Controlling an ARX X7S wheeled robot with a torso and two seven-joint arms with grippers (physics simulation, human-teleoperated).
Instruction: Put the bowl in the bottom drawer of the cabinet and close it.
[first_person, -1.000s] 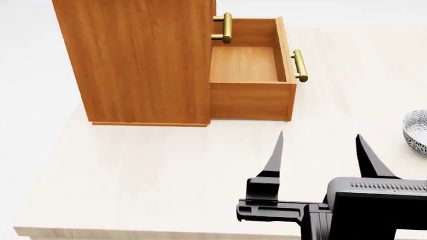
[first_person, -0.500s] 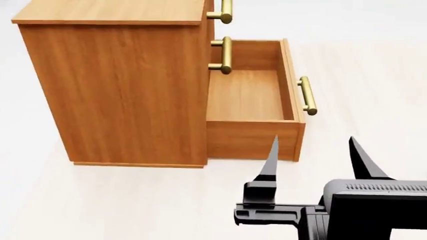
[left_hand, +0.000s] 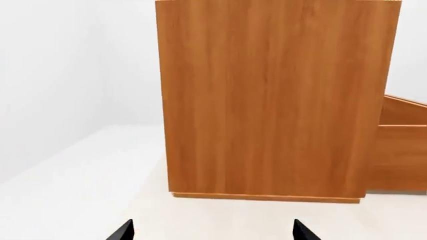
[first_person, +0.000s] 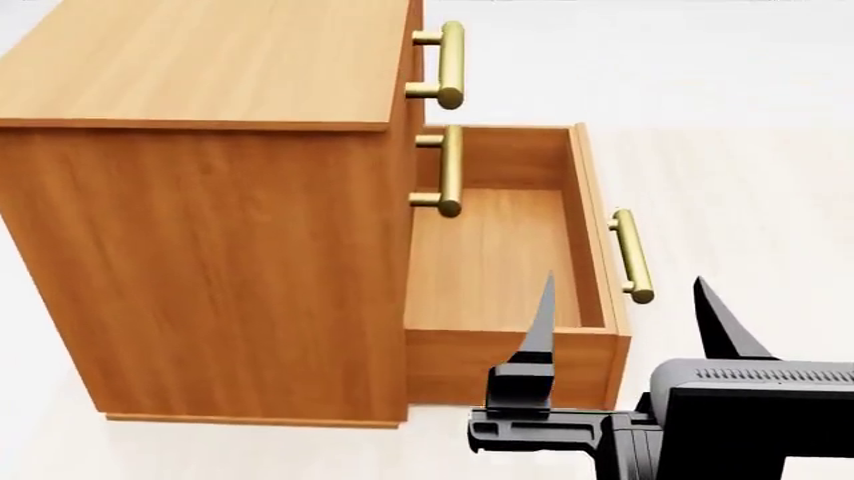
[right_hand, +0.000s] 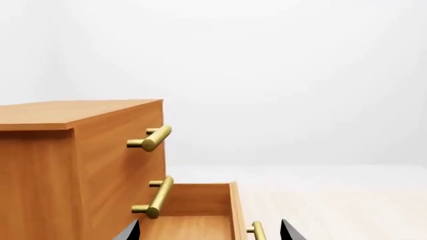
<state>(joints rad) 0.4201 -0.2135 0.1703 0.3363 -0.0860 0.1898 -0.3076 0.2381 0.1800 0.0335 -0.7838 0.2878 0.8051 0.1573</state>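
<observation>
The right gripper (first_person: 622, 312) hangs with its two black pointed jaws spread wide and empty, just in front of the bottom drawer (first_person: 501, 262). The left gripper (left_hand: 210, 232) shows only two dark tips, set apart, gripping nothing. The cabinet (first_person: 214, 250) carries three brass bar handles — one on the pulled-out bottom drawer, two on the shut drawers above. The counter (first_person: 747, 190) is pale and smooth; the walls are white. The bowl cannot be seen.
</observation>
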